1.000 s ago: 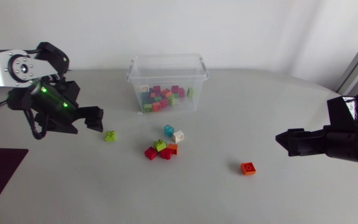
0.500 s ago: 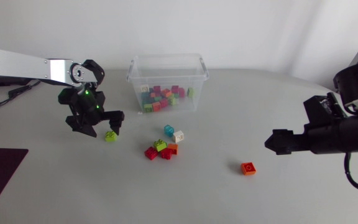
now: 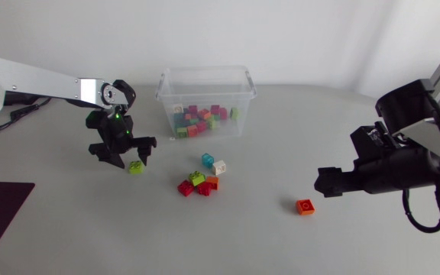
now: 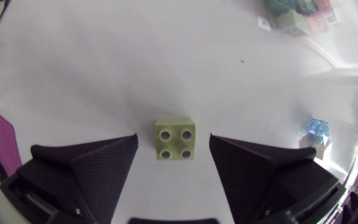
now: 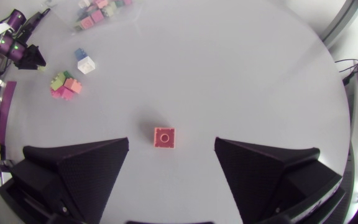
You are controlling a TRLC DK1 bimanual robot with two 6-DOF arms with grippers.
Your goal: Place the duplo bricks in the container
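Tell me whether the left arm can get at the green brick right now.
Probably yes. The left end effector is open, with the green brick lying between its fingers, untouched, and only bare table around it.

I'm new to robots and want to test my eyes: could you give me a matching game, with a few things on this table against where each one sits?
Things:
1. lime green brick
2. orange brick
3. light blue brick
4. clear container

Places:
A. at the back of the table, holding many coloured bricks
B. between the open fingers of the left gripper
C. alone, near the right gripper
D. beside a white brick

Pairs: 1-B; 2-C; 3-D; 4-A.
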